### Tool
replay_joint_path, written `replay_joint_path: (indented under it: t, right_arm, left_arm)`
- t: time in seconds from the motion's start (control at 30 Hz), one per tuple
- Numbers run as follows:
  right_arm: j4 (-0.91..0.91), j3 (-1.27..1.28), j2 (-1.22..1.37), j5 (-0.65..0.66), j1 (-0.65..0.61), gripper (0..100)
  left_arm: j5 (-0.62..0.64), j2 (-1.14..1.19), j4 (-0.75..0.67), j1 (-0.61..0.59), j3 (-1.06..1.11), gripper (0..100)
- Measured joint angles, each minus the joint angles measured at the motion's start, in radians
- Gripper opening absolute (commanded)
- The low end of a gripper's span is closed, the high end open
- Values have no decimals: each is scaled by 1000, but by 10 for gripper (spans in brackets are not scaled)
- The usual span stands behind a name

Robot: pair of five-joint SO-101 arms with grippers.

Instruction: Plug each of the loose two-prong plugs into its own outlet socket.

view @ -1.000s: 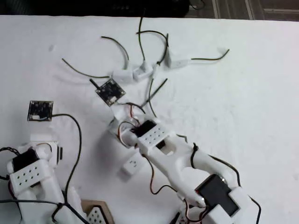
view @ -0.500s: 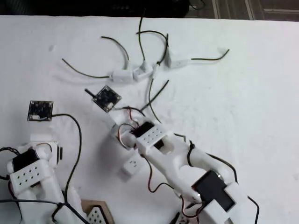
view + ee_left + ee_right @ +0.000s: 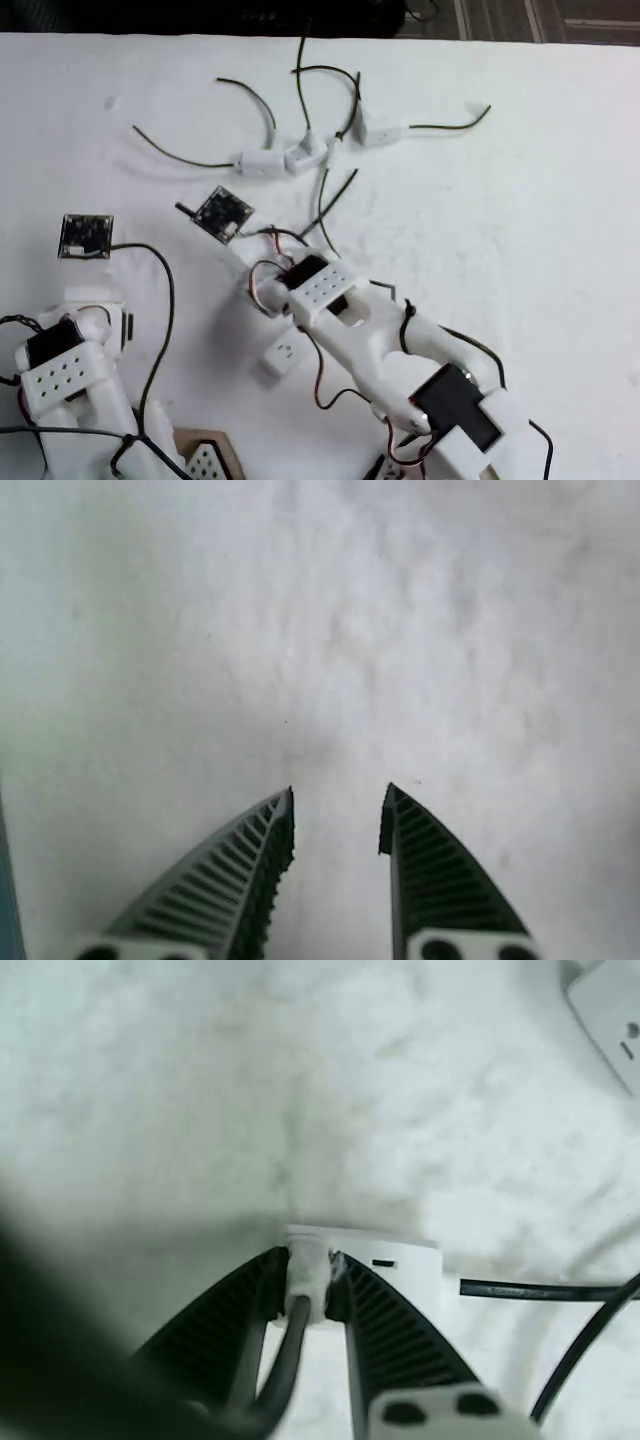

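Plugging in one plug
Right gripper [image 3: 308, 1257] clamps a plug [image 3: 307, 1295] against a socket [image 3: 400, 1272]; next probably needs a straight push. Left gripper [image 3: 338, 792] half open, empty.

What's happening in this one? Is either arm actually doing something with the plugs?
The right arm is stretched out to the middle of the table. Its jaws are shut on a white plug, cord trailing back, held right against a white outlet socket. Whether the prongs are in is hidden. The left arm sits at the near left, jaws open over bare table. More corded plugs lie farther back.
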Motion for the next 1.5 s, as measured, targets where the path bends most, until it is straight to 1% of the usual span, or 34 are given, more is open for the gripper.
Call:
replay_joint_path:
  t: [0.17,0.3,0.37,0.5,0.57,0.67,0.77,0.83,0.97,1.07,1.17,1.33,1.5]
  right_arm:
    - [23,-55,-63,-5,-48,20]
    - [29,-181,-48,-57,-104,36]
    - [29,-276,5,-69,-103,108]
    - [58,-440,135,-92,-92,304]
    - [101,-505,172,-118,-86,355]
    - [192,-583,175,-127,-64,362]
    - [290,-638,175,-127,-15,362]
    - [345,-647,144,-127,37,362]
    - [420,-654,83,-130,181,361]
    - [466,-654,81,-133,278,361]
    - [479,-654,121,-133,342,361]
    - [477,-654,269,-137,350,361]
    - [396,-654,408,-137,353,361]
  left_arm:
    - [0,0,0,0,0,158]
    - [0,0,0,0,0,158]
    - [0,0,0,0,0,158]
    - [0,0,0,0,0,158]
    - [0,0,0,0,8,158]
    - [0,-6,0,0,17,158]
    - [0,-6,0,0,17,158]
    - [0,-6,0,0,17,158]
    - [0,-6,0,0,17,158]
    - [0,-6,0,0,17,158]
    - [0,-6,0,0,17,158]
    - [0,-6,0,0,17,158]
    - [0,-6,0,0,17,158]
